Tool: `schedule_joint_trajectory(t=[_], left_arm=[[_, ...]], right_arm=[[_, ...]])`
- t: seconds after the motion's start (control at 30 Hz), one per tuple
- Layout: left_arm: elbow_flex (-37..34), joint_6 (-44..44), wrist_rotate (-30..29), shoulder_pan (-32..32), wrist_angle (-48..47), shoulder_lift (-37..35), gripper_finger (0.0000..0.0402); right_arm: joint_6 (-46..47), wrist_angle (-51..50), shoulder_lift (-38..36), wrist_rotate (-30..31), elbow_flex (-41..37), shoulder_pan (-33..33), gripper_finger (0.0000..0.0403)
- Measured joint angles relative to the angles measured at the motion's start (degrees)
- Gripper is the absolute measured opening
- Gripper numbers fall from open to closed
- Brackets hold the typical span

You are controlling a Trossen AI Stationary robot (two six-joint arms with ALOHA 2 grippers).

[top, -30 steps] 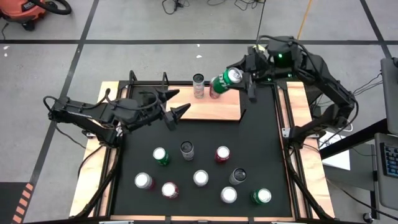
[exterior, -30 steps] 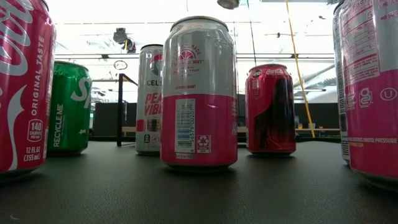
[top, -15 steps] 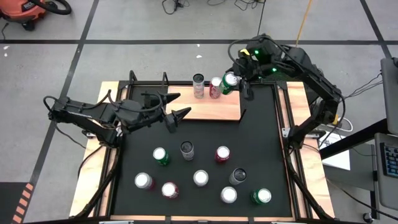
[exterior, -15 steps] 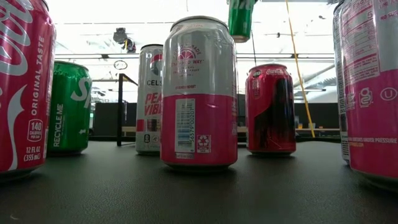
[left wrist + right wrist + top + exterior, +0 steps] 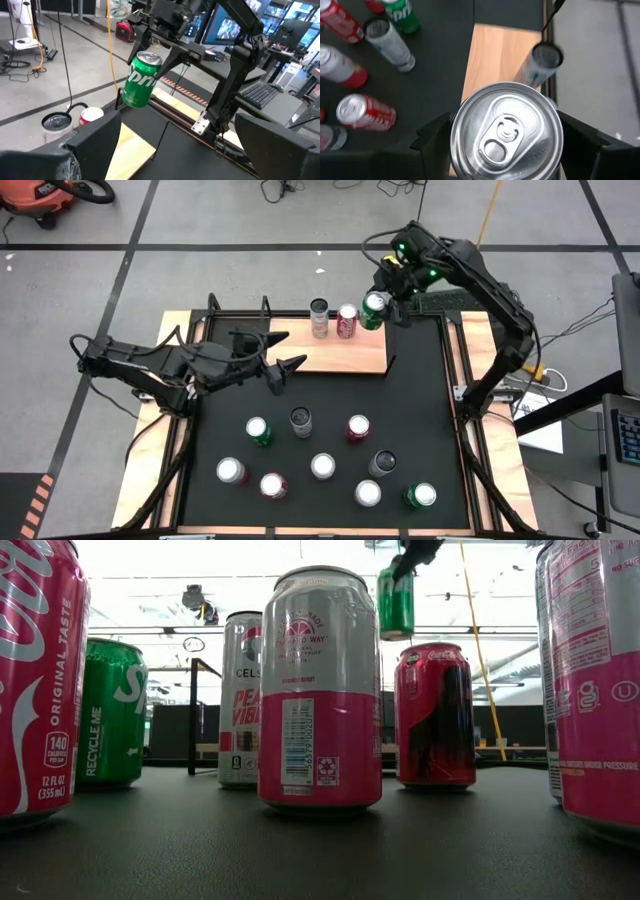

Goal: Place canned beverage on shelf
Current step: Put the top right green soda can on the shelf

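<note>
Two cans (image 5: 333, 321) already stand along the shelf (image 5: 340, 352) back edge, so your right gripper (image 5: 385, 298), clamped on the green can (image 5: 372, 310), holds it above the next free spot. Left gripper (image 5: 280, 352) waits open nearby.

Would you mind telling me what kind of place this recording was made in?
Most likely a robotics lab or workshop. The grey floor is marked with dark tape lines and strewn with cables, an orange shop vacuum sits in a corner, and desks with monitors and a keyboard stand beyond the table.
</note>
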Motion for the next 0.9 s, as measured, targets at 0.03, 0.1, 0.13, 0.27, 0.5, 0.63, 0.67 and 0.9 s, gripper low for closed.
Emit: schedule_joint_trajectory(t=[0.03, 0.1, 0.13, 0.27, 0.5, 0.63, 0.67, 0.9], left_arm=[[0.0, -0.47, 0.01, 0.0, -0.4, 0.0, 0.0389], [0.0, -1.65, 0.02, 0.0, -1.37, 0.0, 0.0389], [0.0, -1.78, 0.02, 0.0, -1.78, 0.0, 0.0389], [0.0, -3.2, 0.01, 0.05, -3.01, 0.0, 0.0389], [0.0, -3.25, 0.0, 0.95, -2.97, 0.0, 0.0389], [0.0, -3.22, 0.01, 1.57, -2.93, 0.0, 0.0389], [0.0, -3.21, 0.0, 1.81, -2.93, 0.0, 0.0389], [0.0, -3.18, 2.61, 4.05, -2.94, 0.0, 0.0389]], right_arm=[[-0.88, -0.42, 0.51, -0.31, 0.0, -0.58, 0.0263], [-3.27, -0.4, 1.49, -2.08, 0.0, -1.71, 0.0263], [-4.44, -0.44, 1.96, -2.95, 0.0, -2.28, 0.0263], [-10.78, -0.18, 3.35, -3.07, 0.0, -3.37, 0.0263], [-19.07, -3.31, 6.05, -0.55, -0.02, -3.93, 0.0263], [-21.89, -4.2, 7.3, 0.63, -0.04, -3.93, 0.0263], [-22.46, -4.27, 7.58, 1.29, -0.04, -3.95, 0.0263], [-23.57, -4.07, 8.8, 4.97, -0.06, -4.09, 0.0264]])
